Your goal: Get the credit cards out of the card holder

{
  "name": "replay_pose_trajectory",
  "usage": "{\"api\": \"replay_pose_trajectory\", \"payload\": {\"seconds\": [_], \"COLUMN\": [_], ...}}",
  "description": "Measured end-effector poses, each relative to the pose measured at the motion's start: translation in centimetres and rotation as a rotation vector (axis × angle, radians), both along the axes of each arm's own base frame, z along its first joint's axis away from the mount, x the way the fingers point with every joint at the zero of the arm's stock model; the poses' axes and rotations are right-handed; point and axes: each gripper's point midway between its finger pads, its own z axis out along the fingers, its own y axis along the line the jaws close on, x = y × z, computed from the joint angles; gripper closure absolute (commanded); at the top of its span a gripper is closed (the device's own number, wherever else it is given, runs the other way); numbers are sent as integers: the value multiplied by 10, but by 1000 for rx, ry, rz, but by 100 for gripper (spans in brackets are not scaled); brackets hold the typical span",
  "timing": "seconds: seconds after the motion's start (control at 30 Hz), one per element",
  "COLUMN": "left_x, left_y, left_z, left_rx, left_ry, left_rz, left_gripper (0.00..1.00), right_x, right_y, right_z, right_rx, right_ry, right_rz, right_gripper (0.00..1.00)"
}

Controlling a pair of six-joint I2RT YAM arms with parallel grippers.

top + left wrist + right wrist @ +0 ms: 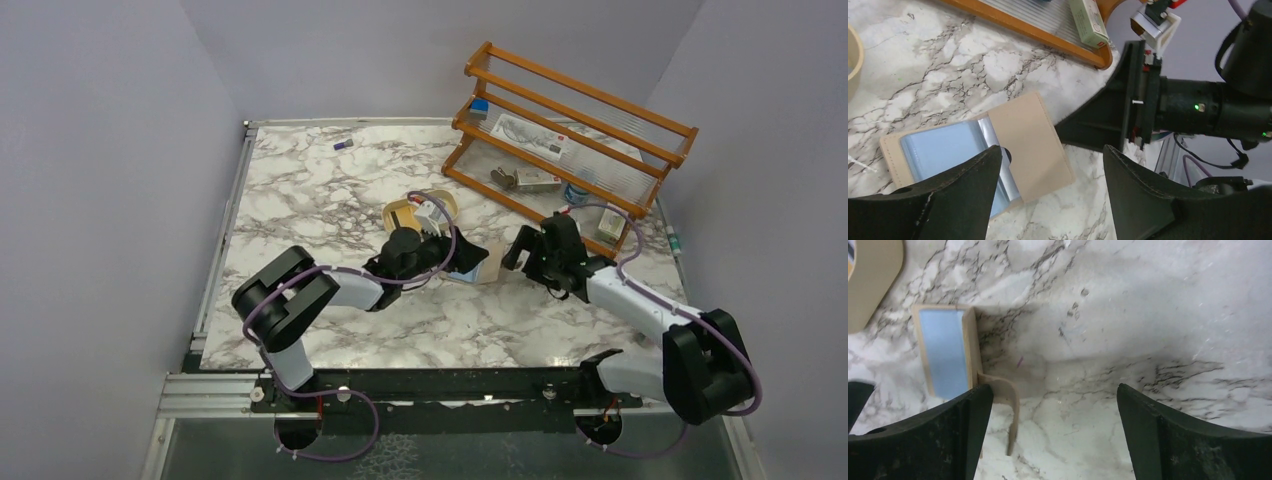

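Over the middle of the bench (320, 200) I have both arms meeting from opposite sides. The left arm (330, 290) reaches from its near-left base toward the right, with its wrist held above the surface. The right arm (640, 305) stretches leftward from the near-right base, low and nearly flat.

An oval tan tray (405, 212) sits just on the far side of the left wrist. A wooden rack (575, 120) stands at the far right and holds a few small boxes. A small purple item (343, 146) lies well apart at the far left.

The card holder (1028, 140) lies opened on the bench between the two arms. A pale blue card (940, 150) is still tucked in one half, and the other beige half is opened out beside it.

The left fingers (958, 200) are spread wide. One of them overlaps the blue half, though I cannot tell whether it touches. The right fingers (1173, 440) are also spread apart and hold nothing. In the left wrist view, one right fingertip reaches the edge of the beige flap. The right wrist view shows that flap lifted off the bench beside the same finger.
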Motion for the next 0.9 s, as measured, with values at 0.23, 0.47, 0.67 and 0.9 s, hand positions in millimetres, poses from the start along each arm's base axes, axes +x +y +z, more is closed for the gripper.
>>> {"api": "replay_pose_trajectory", "payload": {"seconds": [0.23,0.47,0.67,0.9], "left_x": [4,7,3,-6], "left_y": [-20,-31,-43,-52], "left_z": [-24,-34,-45,-53], "left_rx": [20,12,11,12], "left_ry": [64,110,155,194], "left_rz": [-29,-32,-43,-55], "left_gripper": [27,28,30,30], "right_x": [-21,-29,-32,-37], "right_y": [20,33,41,46], "right_z": [4,31,34,22], "right_rx": [178,328,386,402], "right_ry": [-116,-293,-324,-282], "right_rz": [88,133,168,190], "right_gripper": [0,11,39,62]}}
